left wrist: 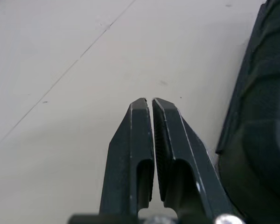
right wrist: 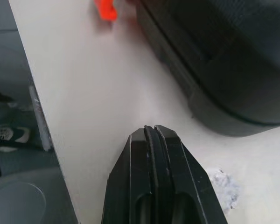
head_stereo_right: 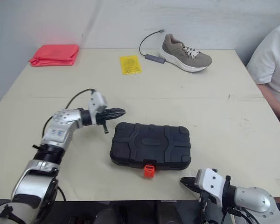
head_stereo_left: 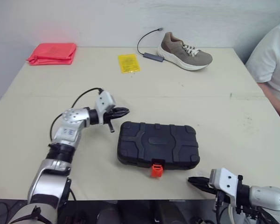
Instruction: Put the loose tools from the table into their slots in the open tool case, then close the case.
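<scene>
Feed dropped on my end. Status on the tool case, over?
Left gripper shut, empty, beside the tool case, far-left corner. Right gripper shut, empty, at near table edge. Case lid down, orange latch in front. Shoe far off, clear.

Silver arms (head_stereo_left: 67, 130); black cables (head_stereo_left: 84, 95); black fingers (left wrist: 135, 140)

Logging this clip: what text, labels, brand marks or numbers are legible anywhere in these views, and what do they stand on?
No text is readable here.
On the yellow packet: any print is too small to read.
On the tool case: moulded lid, no legible lettering; its orange latch looks unmarked.
On the shoe: no brand mark can be made out.
On the red cloth: nothing printed that shows.
</scene>
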`<state>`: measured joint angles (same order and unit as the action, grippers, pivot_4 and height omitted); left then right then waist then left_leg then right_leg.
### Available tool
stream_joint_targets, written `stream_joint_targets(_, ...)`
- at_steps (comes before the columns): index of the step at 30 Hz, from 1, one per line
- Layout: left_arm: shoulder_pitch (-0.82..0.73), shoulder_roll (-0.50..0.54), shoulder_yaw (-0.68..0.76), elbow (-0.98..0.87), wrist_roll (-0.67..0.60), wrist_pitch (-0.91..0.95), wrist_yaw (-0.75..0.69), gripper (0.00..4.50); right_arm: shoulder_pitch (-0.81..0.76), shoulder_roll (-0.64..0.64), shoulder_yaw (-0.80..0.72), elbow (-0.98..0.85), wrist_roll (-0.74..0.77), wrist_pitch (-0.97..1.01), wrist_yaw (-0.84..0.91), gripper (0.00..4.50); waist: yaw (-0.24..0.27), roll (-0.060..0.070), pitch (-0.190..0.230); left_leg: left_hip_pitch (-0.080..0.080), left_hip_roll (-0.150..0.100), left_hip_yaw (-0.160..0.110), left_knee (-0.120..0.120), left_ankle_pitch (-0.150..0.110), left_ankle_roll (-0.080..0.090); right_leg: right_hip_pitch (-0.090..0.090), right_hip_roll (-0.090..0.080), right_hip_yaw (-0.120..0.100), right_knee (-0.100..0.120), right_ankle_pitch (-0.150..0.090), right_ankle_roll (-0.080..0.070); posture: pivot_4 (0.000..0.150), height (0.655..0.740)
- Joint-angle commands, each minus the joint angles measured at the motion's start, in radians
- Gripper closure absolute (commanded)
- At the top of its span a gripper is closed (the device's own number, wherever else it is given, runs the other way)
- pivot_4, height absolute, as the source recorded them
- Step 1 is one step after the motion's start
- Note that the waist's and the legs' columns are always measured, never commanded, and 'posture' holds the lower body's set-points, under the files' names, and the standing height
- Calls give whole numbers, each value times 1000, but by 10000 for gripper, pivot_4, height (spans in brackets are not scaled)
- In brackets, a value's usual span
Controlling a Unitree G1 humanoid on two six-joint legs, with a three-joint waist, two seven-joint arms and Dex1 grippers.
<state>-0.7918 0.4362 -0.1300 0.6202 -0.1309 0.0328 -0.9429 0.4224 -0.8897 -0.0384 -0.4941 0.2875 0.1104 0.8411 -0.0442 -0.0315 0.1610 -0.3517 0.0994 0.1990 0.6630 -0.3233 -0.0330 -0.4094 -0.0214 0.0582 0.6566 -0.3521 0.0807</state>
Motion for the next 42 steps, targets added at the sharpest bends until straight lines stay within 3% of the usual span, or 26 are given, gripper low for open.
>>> stream_joint_targets(1,-56,-24,-24,107,37,-39,-45,44639,-39,12,16,41,-44,10,-1,45000,0,0,0,0,0,0,0,0,0,0,0,0,0,0,0,1500,7400)
stream_joint_targets(6,-72,-41,-44,202,58,-97,-144,44639,-114,15,46,161,-144,-54,-10,45000,-1,-5,-3,1,0,1,1,0,0,1,0,-1,0,0,0,1500,7400)
stream_joint_targets(11,-16,7,-26,169,49,-98,-214,44639,-221,28,64,259,-203,-84,-25,45000,-11,-11,-5,1,1,1,2,0,0,2,-1,-1,0,1,1,1500,7400)
stream_joint_targets(19,198,87,19,-149,-45,5,-292,44639,-472,85,127,479,-308,-184,-57,45000,-14,-13,-6,2,2,0,2,0,0,1,-4,-1,3,0,0,1500,7400)
stream_joint_targets(24,313,123,82,-321,-92,74,-235,44639,-644,124,144,643,-328,-230,-52,45000,-15,-12,-6,2,2,1,3,0,0,1,-5,0,3,0,0,1500,7400)
stream_joint_targets(29,380,114,152,-434,-194,132,-217,44639,-715,156,129,724,-311,-252,-57,45000,-12,-11,-5,1,2,1,3,0,0,1,-6,0,3,0,0,1500,7400)
stream_joint_targets(36,372,145,243,-576,-373,349,-197,44639,-530,144,-17,512,-168,-163,-60,45000,-5,-8,-4,-2,2,0,3,0,0,1,-6,0,3,0,0,1500,7400)
stream_joint_targets(42,268,78,107,-695,-381,420,-197,44639,-296,150,-177,143,69,40,-45,45000,4,-4,-3,0,0,0,3,0,0,2,-5,0,3,0,1,1500,7400)
